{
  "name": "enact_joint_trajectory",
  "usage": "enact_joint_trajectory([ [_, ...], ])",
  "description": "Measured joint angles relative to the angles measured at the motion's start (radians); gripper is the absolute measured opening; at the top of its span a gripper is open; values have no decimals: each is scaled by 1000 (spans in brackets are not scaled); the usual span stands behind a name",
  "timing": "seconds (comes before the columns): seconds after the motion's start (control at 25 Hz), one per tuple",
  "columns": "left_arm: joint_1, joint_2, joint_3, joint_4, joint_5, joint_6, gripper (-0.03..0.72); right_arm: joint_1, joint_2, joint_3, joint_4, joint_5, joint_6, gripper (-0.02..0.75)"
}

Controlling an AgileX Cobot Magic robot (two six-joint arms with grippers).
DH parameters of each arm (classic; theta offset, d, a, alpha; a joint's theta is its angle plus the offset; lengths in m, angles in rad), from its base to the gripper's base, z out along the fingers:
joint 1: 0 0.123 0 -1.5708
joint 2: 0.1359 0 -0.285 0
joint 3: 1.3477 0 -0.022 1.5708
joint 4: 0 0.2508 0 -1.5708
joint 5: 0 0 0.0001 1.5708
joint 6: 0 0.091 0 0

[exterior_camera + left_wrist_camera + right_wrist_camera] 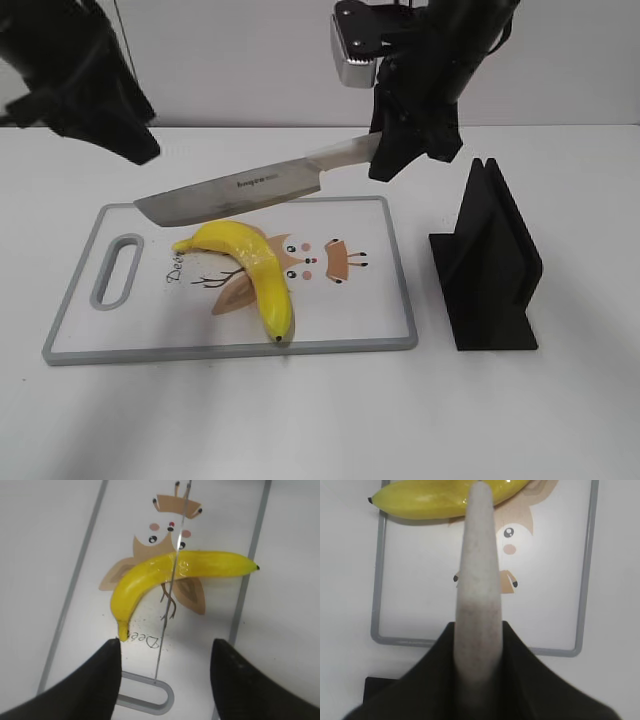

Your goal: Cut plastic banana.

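Banana (250, 268) lay on the board (380, 320), on top of the deer picture, not yet cut. Its long line ran slantwise across the board. In the exterior view its stem pointed to the left, near the handle hole (117, 270), and its dark tip pointed toward the front edge. It bent in the middle like a smile.

The right gripper (405, 150) had its fingers clenched on the knife (240, 190) handle. The blade hung in the air above the banana, apart from it, with its end to the left. In the left wrist view the blade's thin edge crossed over the banana's middle.

The step in hand looked like lining up the cut. Next, the knife would probably need to go straight down through the middle.

The left gripper (165, 675) was over the stem end, its fingers wide apart and grasping nothing. A black stand (490, 265) sat on the surface to the right of the board.
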Motion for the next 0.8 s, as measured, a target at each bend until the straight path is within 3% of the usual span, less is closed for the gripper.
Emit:
enact_joint_trajectory([
  [0.2,-15,113,-10,62,5,8,504,0,27,-20,36,-8,-17,170],
  [0.56,-15,191,-11,81,-72,8,362,0,49,-30,71,-10,-30,169],
  [0.8,-15,202,-11,80,-76,8,59,-1,49,-32,82,-29,-30,169],
])
